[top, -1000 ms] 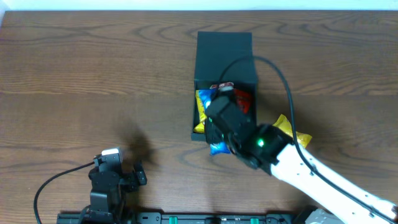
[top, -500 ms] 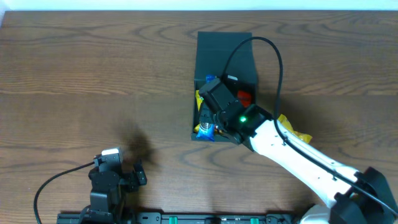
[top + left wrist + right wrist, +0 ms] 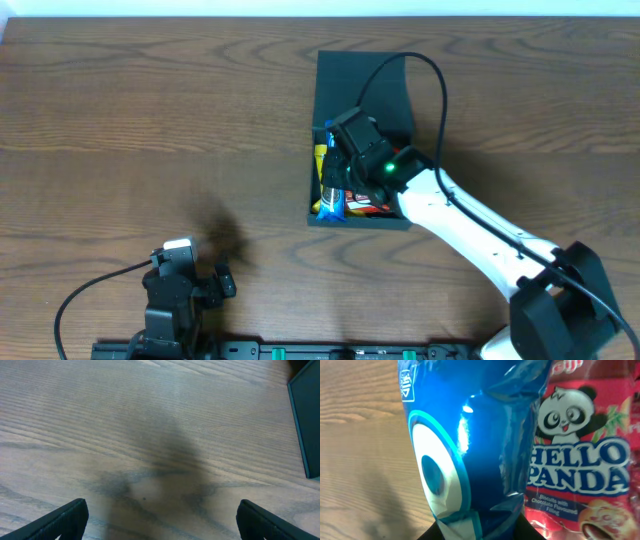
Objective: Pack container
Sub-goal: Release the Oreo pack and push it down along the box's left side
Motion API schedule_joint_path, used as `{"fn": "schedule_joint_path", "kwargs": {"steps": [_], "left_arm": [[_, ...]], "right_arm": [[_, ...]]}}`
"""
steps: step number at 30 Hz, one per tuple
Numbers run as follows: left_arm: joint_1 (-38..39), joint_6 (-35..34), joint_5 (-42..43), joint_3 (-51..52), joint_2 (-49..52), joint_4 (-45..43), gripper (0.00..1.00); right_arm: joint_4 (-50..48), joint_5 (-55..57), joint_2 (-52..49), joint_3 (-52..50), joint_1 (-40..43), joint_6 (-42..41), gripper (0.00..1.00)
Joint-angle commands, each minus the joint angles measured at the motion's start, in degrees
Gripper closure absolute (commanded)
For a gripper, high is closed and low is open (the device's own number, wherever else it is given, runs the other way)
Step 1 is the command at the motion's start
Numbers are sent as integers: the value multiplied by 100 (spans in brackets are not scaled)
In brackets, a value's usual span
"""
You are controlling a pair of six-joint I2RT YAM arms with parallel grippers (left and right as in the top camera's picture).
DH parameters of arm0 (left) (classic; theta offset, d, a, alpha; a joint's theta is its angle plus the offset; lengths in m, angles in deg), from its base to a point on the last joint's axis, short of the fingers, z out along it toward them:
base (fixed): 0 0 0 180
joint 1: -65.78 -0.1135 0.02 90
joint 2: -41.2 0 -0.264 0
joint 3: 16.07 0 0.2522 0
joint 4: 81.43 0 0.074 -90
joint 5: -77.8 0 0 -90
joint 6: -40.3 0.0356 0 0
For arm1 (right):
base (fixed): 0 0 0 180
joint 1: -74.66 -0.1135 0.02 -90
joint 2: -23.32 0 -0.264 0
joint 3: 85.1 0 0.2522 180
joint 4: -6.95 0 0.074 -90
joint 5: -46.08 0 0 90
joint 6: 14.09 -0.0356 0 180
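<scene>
Reach favours the right gripper (image 3: 338, 168), directly over the dark teal-green, matte square container (image 3: 358, 85) in the middle of the wooden table (image 3: 150, 120), its long axis 12 to 6 o'clock, flap lid toward 12. A glossy blue snack packet (image 3: 470, 435) fills its camera; whether the jaws grip it cannot be told. The left gripper (image 3: 161, 515), well apart at 7 o'clock, gapes empty. Against a second ago, the right gripper sits deeper toward 12, off the 6 o'clock rim.

1. Glossy blue packet (image 3: 485, 445) fills centre frame, white ring printed on it.
2. Red Hello Panda packet (image 3: 580, 465) at right, left edge tucked behind the blue.
3. Wood-grain surface (image 3: 360, 460) at left.
</scene>
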Motion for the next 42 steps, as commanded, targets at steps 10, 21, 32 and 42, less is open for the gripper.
{"fn": "schedule_joint_path", "kwargs": {"steps": [10,21,32,42], "left_arm": [[13,22,-17,-7,-35,389,5],[13,22,-17,-7,-35,389,5],[13,22,-17,-7,-35,389,5],[13,22,-17,-7,-35,389,5]], "right_arm": [[-17,-553,-236,271,120,177,79],[-28,-660,-522,271,195,184,78],[-203,-881,-555,304,310,435,79],[-195,-1132,-682,302,306,433,78]]}}
